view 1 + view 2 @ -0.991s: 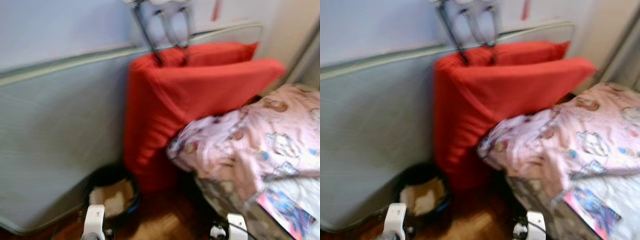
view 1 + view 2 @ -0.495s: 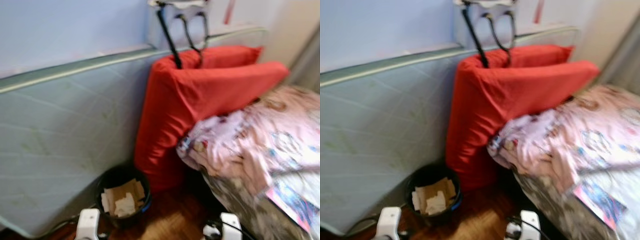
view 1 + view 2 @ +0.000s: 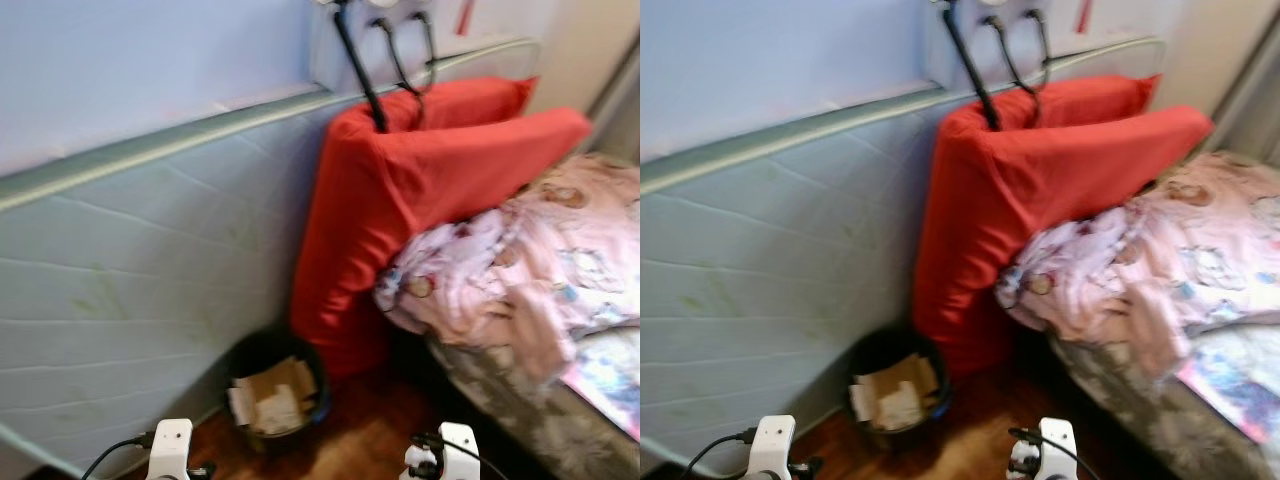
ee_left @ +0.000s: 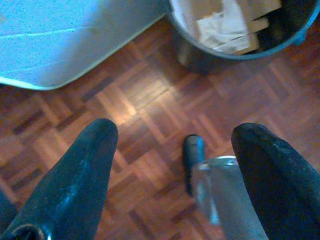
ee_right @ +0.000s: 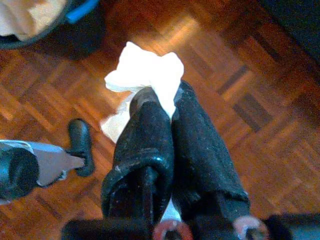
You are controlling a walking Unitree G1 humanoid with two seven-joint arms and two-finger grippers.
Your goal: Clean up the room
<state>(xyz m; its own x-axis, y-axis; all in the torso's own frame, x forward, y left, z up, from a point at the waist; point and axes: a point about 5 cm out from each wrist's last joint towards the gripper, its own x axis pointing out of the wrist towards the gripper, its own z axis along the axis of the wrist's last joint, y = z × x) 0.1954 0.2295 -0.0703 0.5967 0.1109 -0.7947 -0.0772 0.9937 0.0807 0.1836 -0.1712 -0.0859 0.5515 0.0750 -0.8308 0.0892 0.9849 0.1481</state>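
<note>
From my head cam, the bin (image 3: 275, 392) sits on the floor ahead, tucked between the mattress (image 3: 150, 300) and the red cushion (image 3: 400, 200), a bit left of centre, so it's nearer my left arm. Left wrist: my left gripper (image 4: 175, 165) is spread wide with nothing in it, bin just beyond. Right wrist: my right gripper (image 5: 167, 117) is pinched tight on a crumpled tissue (image 5: 145, 77) that pokes past the fingertips toward the bin corner. No real long axis, it's a wad.
</note>
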